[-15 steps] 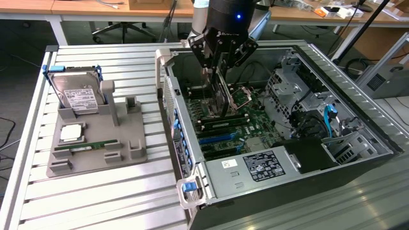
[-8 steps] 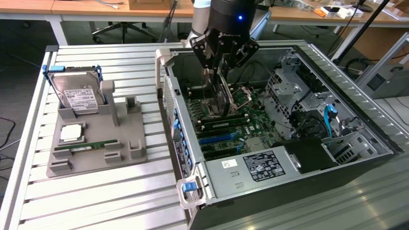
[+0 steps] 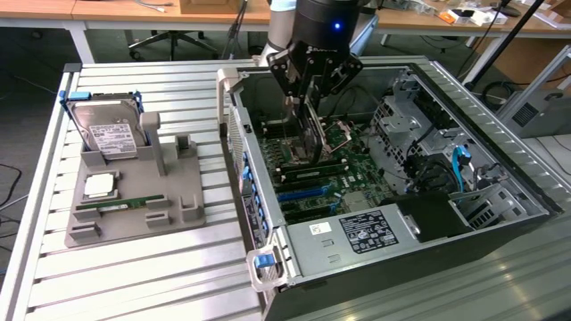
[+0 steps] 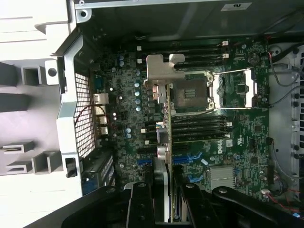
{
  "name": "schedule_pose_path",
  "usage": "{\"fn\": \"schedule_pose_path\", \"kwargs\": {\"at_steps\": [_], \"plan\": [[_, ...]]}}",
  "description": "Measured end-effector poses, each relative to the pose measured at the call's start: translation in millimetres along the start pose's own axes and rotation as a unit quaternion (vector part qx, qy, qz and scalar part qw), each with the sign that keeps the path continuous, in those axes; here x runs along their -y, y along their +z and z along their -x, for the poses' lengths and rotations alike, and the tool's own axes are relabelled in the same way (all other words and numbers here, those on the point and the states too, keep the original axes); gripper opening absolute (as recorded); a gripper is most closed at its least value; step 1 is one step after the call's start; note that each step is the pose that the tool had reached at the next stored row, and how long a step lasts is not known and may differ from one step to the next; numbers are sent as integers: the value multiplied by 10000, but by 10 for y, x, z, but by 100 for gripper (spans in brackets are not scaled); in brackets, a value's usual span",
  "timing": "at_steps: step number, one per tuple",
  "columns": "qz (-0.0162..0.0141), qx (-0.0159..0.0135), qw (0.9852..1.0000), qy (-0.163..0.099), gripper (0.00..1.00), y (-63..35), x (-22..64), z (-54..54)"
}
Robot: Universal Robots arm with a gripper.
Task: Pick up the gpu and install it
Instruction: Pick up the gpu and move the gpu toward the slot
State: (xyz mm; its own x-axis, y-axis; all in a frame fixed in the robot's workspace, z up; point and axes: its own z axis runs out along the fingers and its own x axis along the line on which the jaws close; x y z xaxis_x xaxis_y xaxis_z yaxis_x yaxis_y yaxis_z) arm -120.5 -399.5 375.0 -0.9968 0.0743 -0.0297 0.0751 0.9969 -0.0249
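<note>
Wooden desks stand behind our slatted metal counter (image 3: pixel 160 267), and over it the black claw (image 3: pixel 308 100) is pinching the gpu (image 3: pixel 309 137), a thin green card with a black cooler, by its upper edge. The card hangs edge-down inside the open black computer case (image 3: pixel 526 194), which lies on its side. In the wrist view we see the card edge-on, its silver metal bracket (image 4: pixel 161 71) at the end far from the claw (image 4: pixel 167 199), above the green motherboard (image 4: pixel 123 114) and near the open processor socket (image 4: pixel 190 92). Whether its lower edge touches the board, we cannot tell. We judge the pickup done and the installing in hand: this calls for the card's edge square over one of the blue slots (image 3: pixel 303 194) and the bracket toward the case's perforated wall. Well apart, on the exterior view's left, the grey holder (image 3: pixel 134 200) keeps the silver hard drive (image 3: pixel 107 134) and the slim green memory stick (image 3: pixel 120 202).
</note>
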Motion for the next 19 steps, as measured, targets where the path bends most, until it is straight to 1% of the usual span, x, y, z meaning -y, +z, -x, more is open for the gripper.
{"fn": "schedule_pose_path", "kwargs": {"at_steps": [19], "plan": [[-1, 0, 10000, 0, 27, 26, 3, 52]]}}
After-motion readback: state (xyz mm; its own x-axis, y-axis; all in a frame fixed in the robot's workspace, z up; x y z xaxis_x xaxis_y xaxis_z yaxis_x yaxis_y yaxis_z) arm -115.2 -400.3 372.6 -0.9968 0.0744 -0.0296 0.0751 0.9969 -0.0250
